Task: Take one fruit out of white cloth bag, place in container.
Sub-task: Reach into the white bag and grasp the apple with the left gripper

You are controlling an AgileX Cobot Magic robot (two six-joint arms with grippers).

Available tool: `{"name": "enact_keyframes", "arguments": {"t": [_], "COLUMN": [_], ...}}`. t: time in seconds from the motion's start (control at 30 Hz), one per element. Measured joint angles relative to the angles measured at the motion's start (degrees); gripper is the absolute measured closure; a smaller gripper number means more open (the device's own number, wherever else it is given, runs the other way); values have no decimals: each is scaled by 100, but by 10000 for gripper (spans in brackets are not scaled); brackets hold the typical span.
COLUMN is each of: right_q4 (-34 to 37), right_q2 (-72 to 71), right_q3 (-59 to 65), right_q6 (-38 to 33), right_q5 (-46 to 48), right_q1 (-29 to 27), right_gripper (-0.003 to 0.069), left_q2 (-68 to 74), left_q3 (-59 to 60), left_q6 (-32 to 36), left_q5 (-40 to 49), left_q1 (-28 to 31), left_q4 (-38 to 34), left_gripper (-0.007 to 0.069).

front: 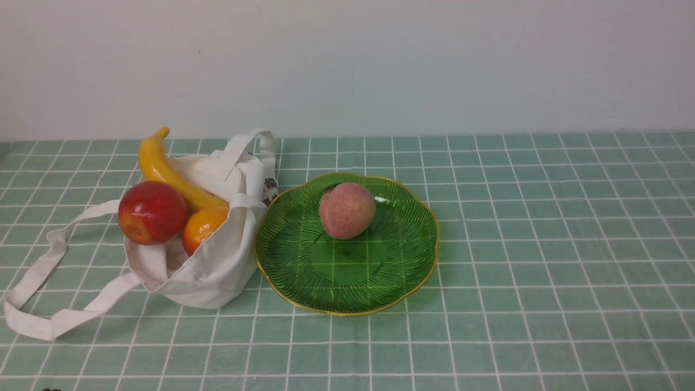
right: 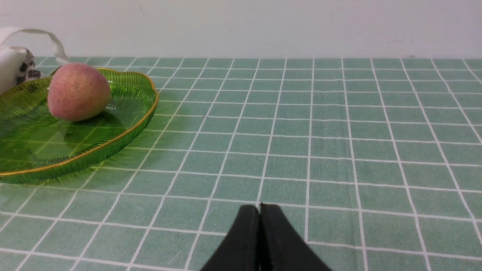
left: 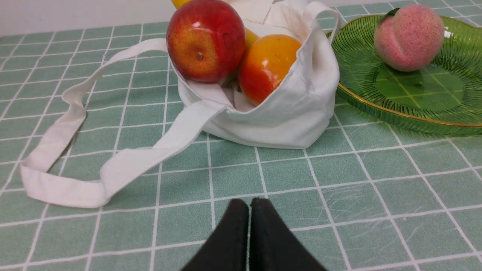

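A glossy red apple (front: 152, 212) (left: 206, 40) rests in the mouth of the white cloth bag (front: 214, 269) (left: 286, 113), beside an orange (front: 202, 228) (left: 266, 67) and a banana (front: 163, 168). To the bag's right lies the green glass dish (front: 380, 282) (left: 376, 75) (right: 124, 124), holding a pink peach (front: 347, 210) (left: 409, 37) (right: 78, 92). In the left wrist view my left gripper (left: 249, 203) is shut and empty, low over the cloth in front of the bag. The right wrist view has my right gripper (right: 260, 207) shut and empty, right of the dish. Neither arm shows in the front view.
The bag's long strap handles (front: 49, 277) (left: 75, 165) trail across the green checked tablecloth (front: 543, 244) to the left. A second strap (front: 250, 144) loops up behind the bag. A pale wall (front: 347, 65) bounds the table at the back.
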Motion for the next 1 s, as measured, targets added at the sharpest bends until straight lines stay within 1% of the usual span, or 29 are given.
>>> {"name": "enact_keyframes", "arguments": {"t": [1.0], "right_q4": [0], "right_q2": [0], "right_q3": [0], "right_q6": [0], "right_q5": [0], "right_q1": [0], "right_gripper": [674], "left_q2": [0], "left_q3": [0], "left_q6": [74], "left_q5": [5], "left_q1": [0], "left_q4": [29], "left_gripper": [632]}}
